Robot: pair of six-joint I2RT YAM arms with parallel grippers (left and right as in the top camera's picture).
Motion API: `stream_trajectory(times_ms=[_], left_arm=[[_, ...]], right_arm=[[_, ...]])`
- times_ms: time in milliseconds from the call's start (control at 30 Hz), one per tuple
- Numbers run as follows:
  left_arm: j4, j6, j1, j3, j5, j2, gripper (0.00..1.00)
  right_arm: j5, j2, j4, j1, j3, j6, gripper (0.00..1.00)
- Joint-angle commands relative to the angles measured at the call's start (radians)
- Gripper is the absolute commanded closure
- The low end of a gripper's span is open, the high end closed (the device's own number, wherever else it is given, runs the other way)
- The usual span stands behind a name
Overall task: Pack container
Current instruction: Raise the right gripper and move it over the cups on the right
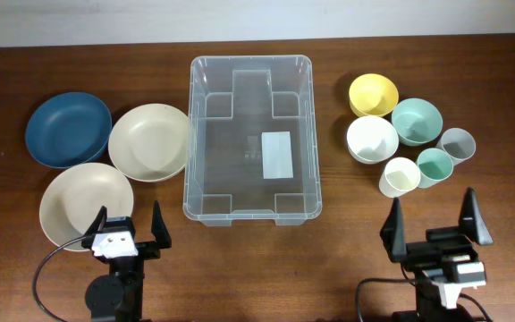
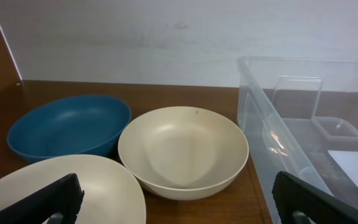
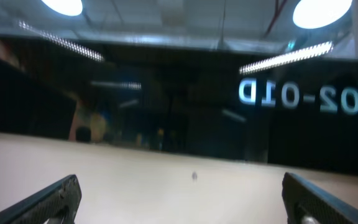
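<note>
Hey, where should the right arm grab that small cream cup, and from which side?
Pinch the cream cup by its near rim from above, one finger of the open right gripper inside, one outside. It stands upright, mouth up; the teal cup and white bowl crowd its right and far sides, so the near wall looks freest.

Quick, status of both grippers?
The left gripper is open, holding nothing.
The right gripper is open, holding nothing.
</note>
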Motion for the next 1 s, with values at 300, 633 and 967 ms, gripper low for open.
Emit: stream_trajectory(times_ms=[300, 633, 967], left_arm=[[0.001, 0.013, -0.006, -0.008, -0.01, -0.008, 0.0], [0.001, 0.013, -0.006, -0.008, -0.01, -0.008, 0.0], [0.001, 0.013, -0.006, -0.008, -0.01, -0.008, 0.0]], right_arm=[[-0.017, -0.007, 0.225, -0.006, -0.005, 0.008, 0.01], [-0.024, -0.007, 0.433, -0.006, -0.005, 0.009, 0.01], [-0.016, 0.04, 0.043, -0.006, 0.195, 0.007, 0.01]])
